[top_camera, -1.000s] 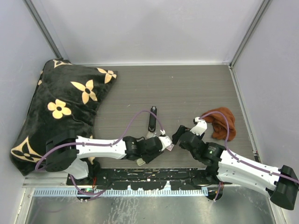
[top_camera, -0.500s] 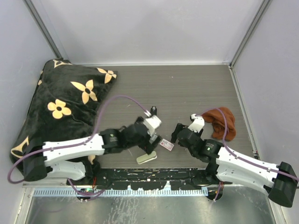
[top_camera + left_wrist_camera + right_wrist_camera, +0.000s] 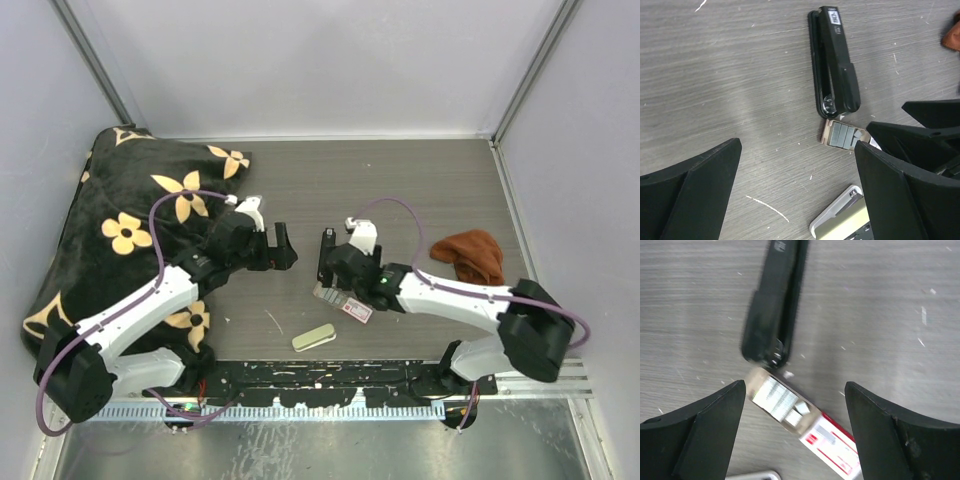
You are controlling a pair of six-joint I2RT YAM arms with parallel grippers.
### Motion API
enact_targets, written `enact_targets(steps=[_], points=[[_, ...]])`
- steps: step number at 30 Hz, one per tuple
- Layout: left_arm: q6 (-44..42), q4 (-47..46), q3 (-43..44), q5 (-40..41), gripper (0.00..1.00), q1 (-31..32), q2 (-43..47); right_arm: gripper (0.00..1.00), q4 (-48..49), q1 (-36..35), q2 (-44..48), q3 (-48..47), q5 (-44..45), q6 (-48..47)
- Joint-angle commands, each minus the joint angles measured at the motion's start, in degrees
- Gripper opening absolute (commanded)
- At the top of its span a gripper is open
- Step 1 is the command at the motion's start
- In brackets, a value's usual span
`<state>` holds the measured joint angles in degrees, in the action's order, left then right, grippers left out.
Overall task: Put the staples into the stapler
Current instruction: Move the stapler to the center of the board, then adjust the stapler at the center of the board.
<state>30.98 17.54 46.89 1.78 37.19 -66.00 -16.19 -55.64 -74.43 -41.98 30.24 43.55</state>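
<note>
Starting with the left gripper: fingers spread wide, with table and part of a cream-green oblong between them. In its wrist view they fill the two lower corners, held above the wood grain.

Over to the right gripper, and it's the same story: jaws gaping, holding nothing. The staples sit right in the gap beneath it, at the centre of that frame. They're silvery-grey strips lying in a tan tray pulled out of the red-and-white box, which trails off toward the lower right.

Just above the tray, the black stapler lies on the table, its near end just beside the staples. Whether they touch, I cannot tell.

From overhead, stapler, tray and box line up in the middle of the table. The right gripper is over them, and the left gripper is off to their left, apart from them. A cream-green oblong lies below, near the table's bottom edge. A brown cloth sits at right, and a black flower-print cushion fills the left side.
</note>
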Motion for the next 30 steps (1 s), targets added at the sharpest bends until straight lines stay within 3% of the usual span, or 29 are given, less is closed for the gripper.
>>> enact_targets(steps=[1,10,20,30], points=[[3.23,-3.95,-2.55,-1.12,0.99,-2.2,3.92,0.86,6.62,0.29,-6.77,-8.26,-1.17,-5.61],[2.07,-2.52,-6.25,1.26,0.98,-3.02,7.73,0.81,6.26,0.26,-18.97,-16.78,2.33,-8.56],[1.98,-2.47,-7.14,1.29,0.98,-3.38,8.23,0.56,0.71,0.27,-26.62,-24.0,9.22,-9.69],[1.68,-2.27,-7.87,1.78,0.98,-3.7,9.65,0.38,1.04,2.18,-26.67,-23.37,6.39,-11.41]])
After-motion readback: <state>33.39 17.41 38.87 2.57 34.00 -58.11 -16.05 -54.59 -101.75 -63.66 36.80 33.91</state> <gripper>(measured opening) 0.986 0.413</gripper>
